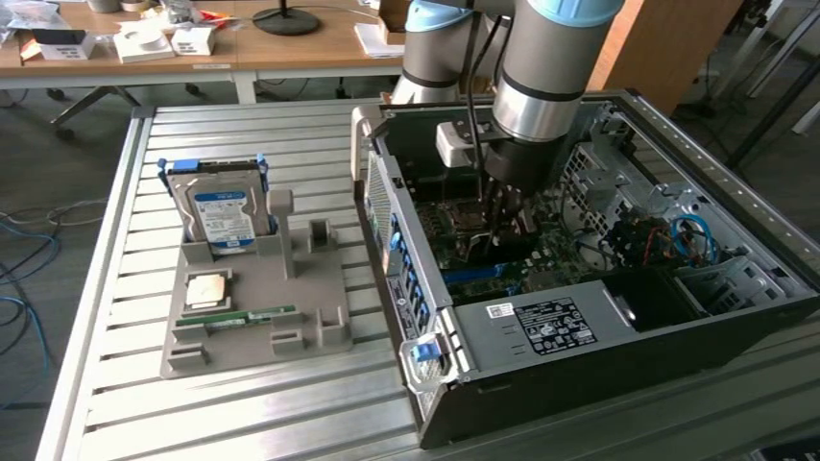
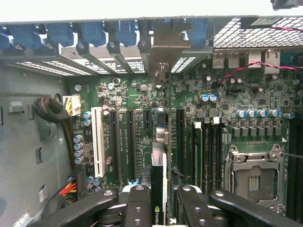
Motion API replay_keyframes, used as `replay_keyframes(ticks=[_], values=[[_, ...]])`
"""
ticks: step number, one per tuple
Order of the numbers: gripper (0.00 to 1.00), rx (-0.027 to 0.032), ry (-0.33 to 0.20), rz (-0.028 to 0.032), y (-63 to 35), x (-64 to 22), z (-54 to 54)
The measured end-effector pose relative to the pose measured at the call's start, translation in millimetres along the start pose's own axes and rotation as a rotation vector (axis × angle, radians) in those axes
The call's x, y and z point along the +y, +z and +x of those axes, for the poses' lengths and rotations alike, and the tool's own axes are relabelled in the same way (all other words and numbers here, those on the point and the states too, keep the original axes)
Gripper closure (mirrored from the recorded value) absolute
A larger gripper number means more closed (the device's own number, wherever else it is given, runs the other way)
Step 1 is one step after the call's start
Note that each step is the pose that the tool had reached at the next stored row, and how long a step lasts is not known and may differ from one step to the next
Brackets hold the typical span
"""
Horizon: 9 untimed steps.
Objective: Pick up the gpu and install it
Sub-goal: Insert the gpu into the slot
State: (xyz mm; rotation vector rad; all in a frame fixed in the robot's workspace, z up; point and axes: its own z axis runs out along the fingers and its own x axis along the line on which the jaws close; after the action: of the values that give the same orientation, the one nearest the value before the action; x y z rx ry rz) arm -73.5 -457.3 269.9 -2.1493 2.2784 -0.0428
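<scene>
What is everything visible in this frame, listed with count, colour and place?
table: one, silver slatted metal, under everything.
fixture: one, grey, on the table, exterior view's left.
hard drive: one, silver with blue label, upright in the fixture.
square chip: one, tan, flat in the fixture.
memory stick: one, green, flat in the fixture.
computer case: one, black, open, exterior view's right.
motherboard: one, green, inside the case.
gpu: one, dark, edge-on in the hand, over the motherboard's slots.
arm: one, grey and blue, reaching into the case.
hand: one, black, shut on the gpu.
</scene>
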Motion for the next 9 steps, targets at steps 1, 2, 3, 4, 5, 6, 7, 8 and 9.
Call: replay_keyframes(ticks=[1,2,3,4,5,6,7,8,9], values=[[0.74,0.0000,0.000,0.0000,0.0,0.1,0.0],[0.74,-0.0001,0.000,0.0001,0.1,0.5,0.0],[0.74,-0.0001,0.000,0.0001,0.1,0.8,0.1],[0.74,0.0000,0.000,0.0000,0.1,0.8,0.1],[0.74,0.0000,0.000,0.0000,0.1,0.8,0.1],[0.74,0.0000,0.000,0.0000,0.2,1.1,0.1],[0.74,0.0001,0.000,0.0000,0.3,1.4,0.1],[0.74,0.0001,0.000,0.0000,0.3,1.4,0.1],[0.74,0.0000,0.000,0.0000,0.3,1.4,0.1]])
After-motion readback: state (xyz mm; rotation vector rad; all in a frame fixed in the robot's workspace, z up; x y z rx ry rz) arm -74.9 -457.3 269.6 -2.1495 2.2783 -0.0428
